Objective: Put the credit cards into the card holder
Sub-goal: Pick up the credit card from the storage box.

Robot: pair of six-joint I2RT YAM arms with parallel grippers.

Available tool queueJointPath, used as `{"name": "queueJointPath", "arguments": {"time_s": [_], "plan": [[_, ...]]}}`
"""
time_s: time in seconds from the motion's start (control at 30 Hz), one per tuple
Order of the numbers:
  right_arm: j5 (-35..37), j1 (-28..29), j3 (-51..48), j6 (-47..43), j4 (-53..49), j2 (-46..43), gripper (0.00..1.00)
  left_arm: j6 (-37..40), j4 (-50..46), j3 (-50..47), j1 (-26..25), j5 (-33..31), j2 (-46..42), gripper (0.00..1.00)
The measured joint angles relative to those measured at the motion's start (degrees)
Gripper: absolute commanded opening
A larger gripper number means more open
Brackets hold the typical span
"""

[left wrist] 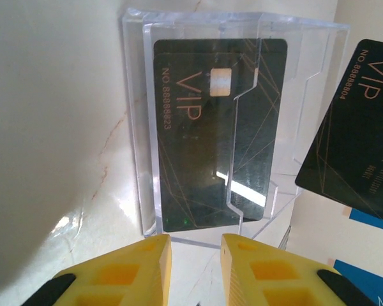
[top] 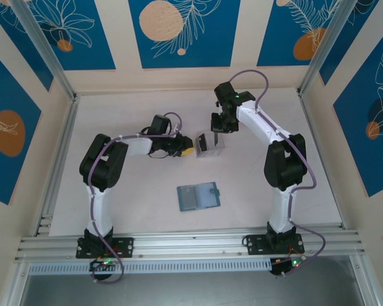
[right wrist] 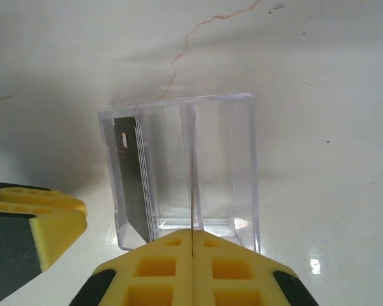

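The clear plastic box (top: pixel 209 144) stands mid-table with black VIP credit cards (left wrist: pixel 217 134) upright in it, stacked against one wall (right wrist: pixel 131 185). My right gripper (right wrist: pixel 191 239) is shut on one credit card (left wrist: pixel 357 134), seen edge-on as a thin line (right wrist: pixel 191 191) and hanging above the box. From the top, that gripper (top: pixel 218 127) hovers over the box's far side. My left gripper (left wrist: pixel 196 245) is open and holds nothing, its yellow fingertips (left wrist: pixel 156 248) just short of the box wall (top: pixel 185 150). The teal card holder (top: pixel 199 196) lies open and flat, nearer the arm bases.
The pale marble-patterned table (top: pixel 134 210) has free room around the card holder and to the left. Blue patterned walls enclose it, and an aluminium rail (top: pixel 191 242) runs along the near edge. My left gripper's finger (right wrist: pixel 45 223) sits beside the box in the right wrist view.
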Motion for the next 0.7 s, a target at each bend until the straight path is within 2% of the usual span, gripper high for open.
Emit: {"name": "queueJointPath", "arguments": {"time_s": [0.57, 0.7], "plan": [[11.3, 7.5, 1.3, 4.9, -2.4, 1.0, 0.00, 5.2, -7.3, -2.7, 0.0, -2.3, -4.9, 0.27], [12.7, 9.2, -0.5, 5.2, -2.6, -1.5, 0.00, 6.4, -8.3, -4.3, 0.0, -3.1, -6.9, 0.27]]}}
